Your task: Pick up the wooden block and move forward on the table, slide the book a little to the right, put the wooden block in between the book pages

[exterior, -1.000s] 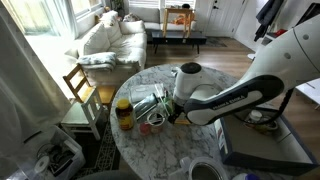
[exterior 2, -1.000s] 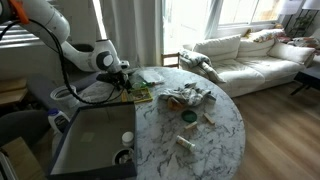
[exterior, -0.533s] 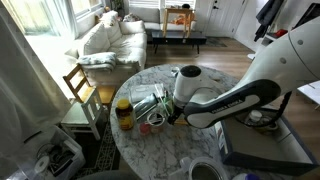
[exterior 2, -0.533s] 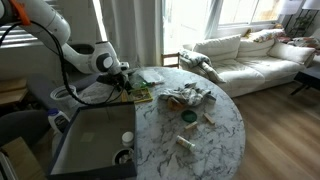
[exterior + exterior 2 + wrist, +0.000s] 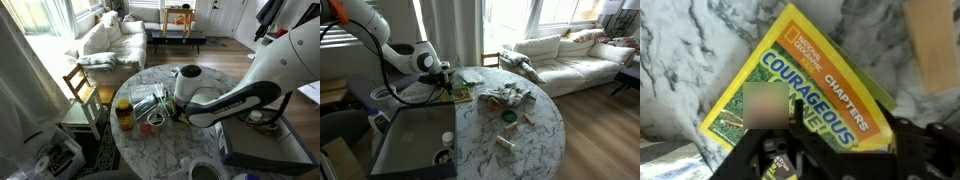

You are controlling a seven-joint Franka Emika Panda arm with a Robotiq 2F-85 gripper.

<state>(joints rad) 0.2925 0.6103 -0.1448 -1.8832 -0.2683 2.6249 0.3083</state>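
Wrist view. The book (image 5: 805,85) lies flat and askew on the marble desk (image 5: 700,40), its yellow cover facing up. Legible on the cover: a small framed logo with "NATIONAL GEOGRAPHIC" beside it, the word "CHAPTERS" in white letters, and the title word "COURAGEOUS" in large blue capitals. A second title line in blue runs beneath and is cut off by the gripper (image 5: 805,140), so it cannot be read. A blurred square patch sits on the green picture at the cover's left part. The gripper's dark body fills the lower edge of the view and overlaps the book's near corner; whether the fingers are apart or together cannot be told from this blurred view. The wooden block (image 5: 935,45), pale and oblong, lies on the desk just beside the book's upper right edge, apart from the gripper.

Exterior views. In an exterior view the gripper (image 5: 445,82) is lowered to the desk (image 5: 510,140) at the book (image 5: 460,95), near the rim next to a dark grey tray (image 5: 410,140). In an exterior view the arm (image 5: 240,95) reaches across the desk (image 5: 190,150), with a jar (image 5: 124,113) standing near the rim.
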